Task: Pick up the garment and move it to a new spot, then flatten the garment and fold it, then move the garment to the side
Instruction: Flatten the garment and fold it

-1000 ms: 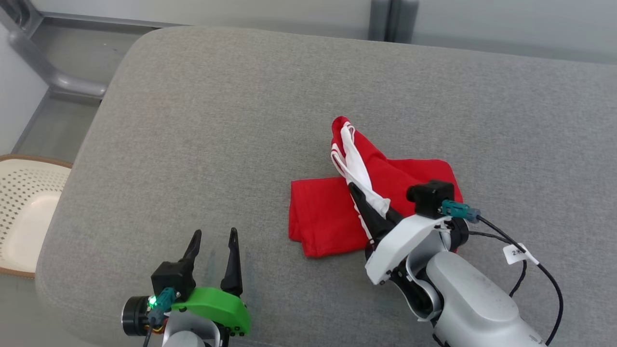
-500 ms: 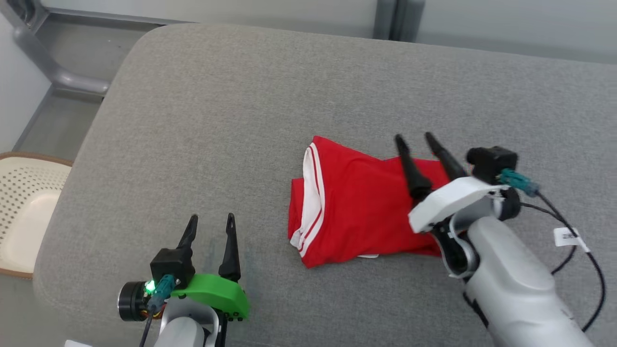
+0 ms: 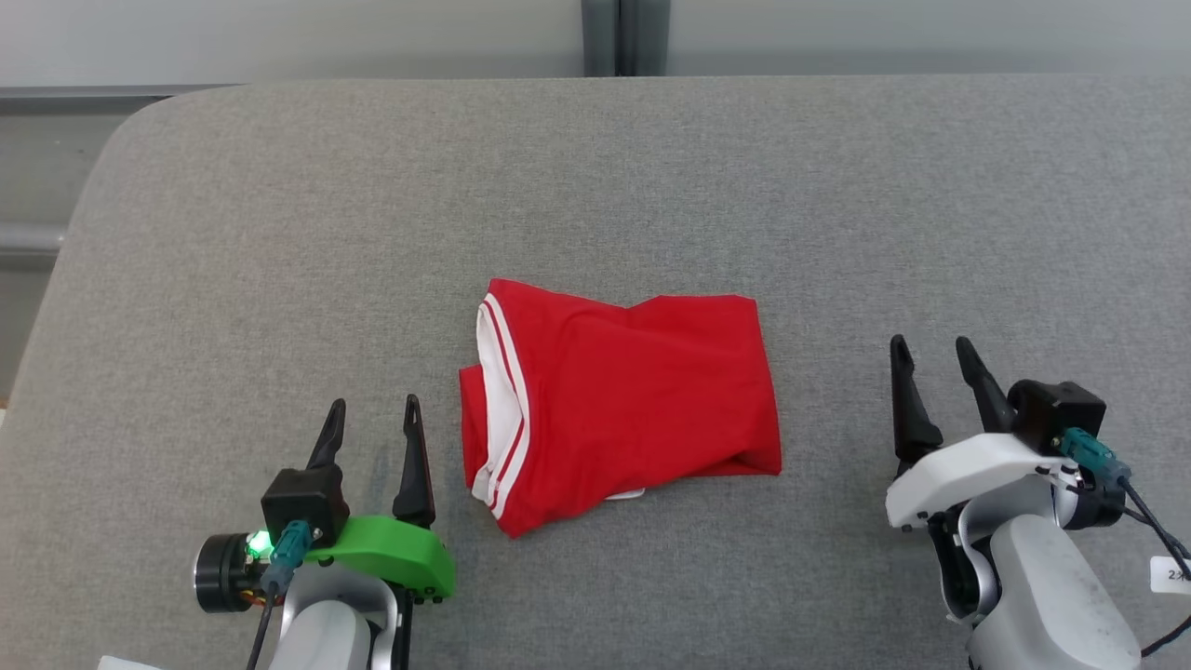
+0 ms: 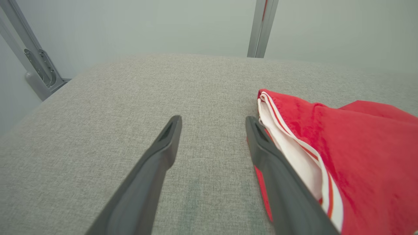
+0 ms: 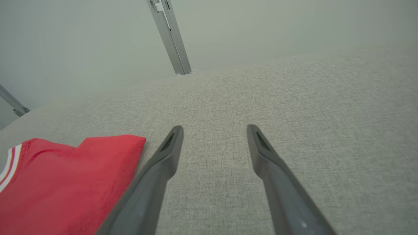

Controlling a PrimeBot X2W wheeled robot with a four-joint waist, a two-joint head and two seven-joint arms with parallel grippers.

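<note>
While laid on grey fabric pad (image 3: 279,233), folded red white-trimmed garment (image 3: 633,391) is flanked by left gripper (image 3: 373,403) and right gripper (image 3: 930,341). Both are spread apart.

Red garment (image 3: 642,391), white red-striped band along its nine o'clock edge; heathered grey upholstery (image 3: 279,261); green wrist cover (image 3: 391,556), seven o'clock.

The only print that can be made out stands on a small white tag (image 3: 1170,575) hanging from the black cable (image 3: 1143,510) at the lower right of the head view. It begins with a "2"; what follows is cut by the picture's edge and unreadable.
</note>
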